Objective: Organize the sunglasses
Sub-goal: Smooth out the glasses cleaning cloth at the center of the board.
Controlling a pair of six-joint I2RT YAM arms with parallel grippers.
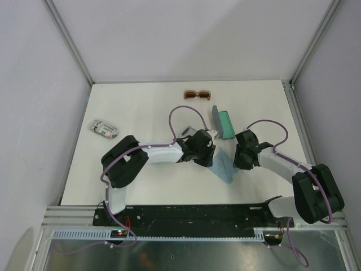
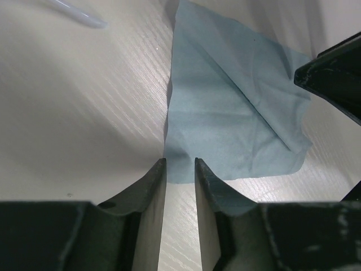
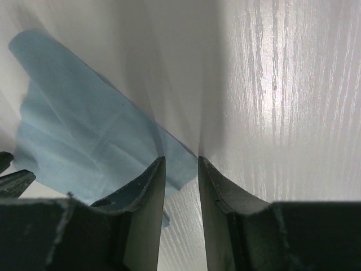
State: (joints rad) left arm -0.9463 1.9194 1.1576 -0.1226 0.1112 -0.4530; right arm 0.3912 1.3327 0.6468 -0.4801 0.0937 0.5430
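Observation:
The brown-amber sunglasses (image 1: 196, 94) lie at the far middle of the table. The white-framed pair (image 1: 105, 129) lies just behind my left gripper. Only the brown-amber pair is far from my grippers. A light blue cloth (image 1: 223, 167) lies flat between the two grippers. My left gripper (image 1: 210, 160) is low at the cloth's left edge, with its jaws a narrow gap apart and the cloth's (image 2: 225, 113) edge at the fingertips. My right gripper (image 1: 237, 165) is low at the cloth's right corner, and that corner of the cloth (image 3: 84, 130) lies between its slightly parted jaws.
An open grey-blue case (image 1: 224, 123) with a green lining stands just behind the cloth, between the two arms. Tent walls enclose the table on the left, right and back. The right gripper's dark finger (image 2: 333, 73) shows in the left wrist view.

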